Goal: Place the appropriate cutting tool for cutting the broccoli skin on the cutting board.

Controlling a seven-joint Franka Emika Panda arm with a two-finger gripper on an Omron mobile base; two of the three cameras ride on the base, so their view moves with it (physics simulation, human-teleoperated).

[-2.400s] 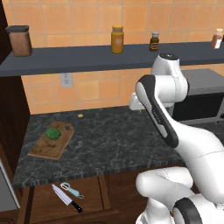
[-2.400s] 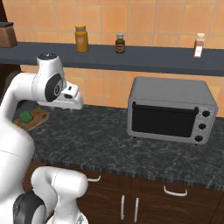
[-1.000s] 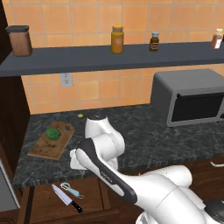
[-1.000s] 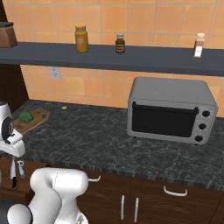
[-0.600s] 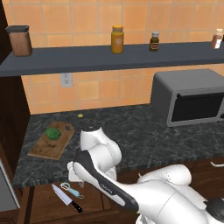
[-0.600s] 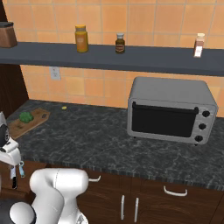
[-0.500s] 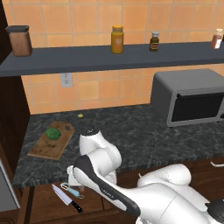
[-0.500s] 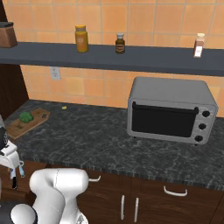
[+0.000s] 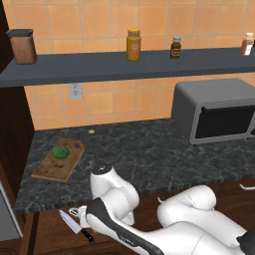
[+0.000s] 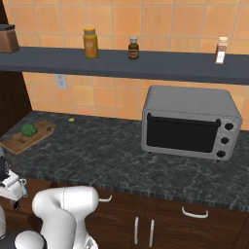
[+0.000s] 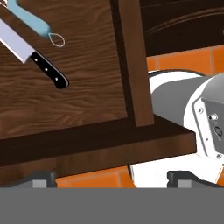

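Wooden drawer bottom carries the knife [image 11: 33, 54] beside the blue peeler [image 11: 30, 19]. The end effector [image 11: 113, 178] is held spread above, empty. The black handle should be centred between the fingers before closing; the cutting board [image 9: 59, 160] waits on the worktop [image 9: 149, 154].

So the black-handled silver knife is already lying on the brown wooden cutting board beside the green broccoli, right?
Not quite. The broccoli sits on the cutting board, but the left base view shows the black-handled silver knife lying lower down, in the wooden drawer below the counter, next to the light-blue-handled peeler.
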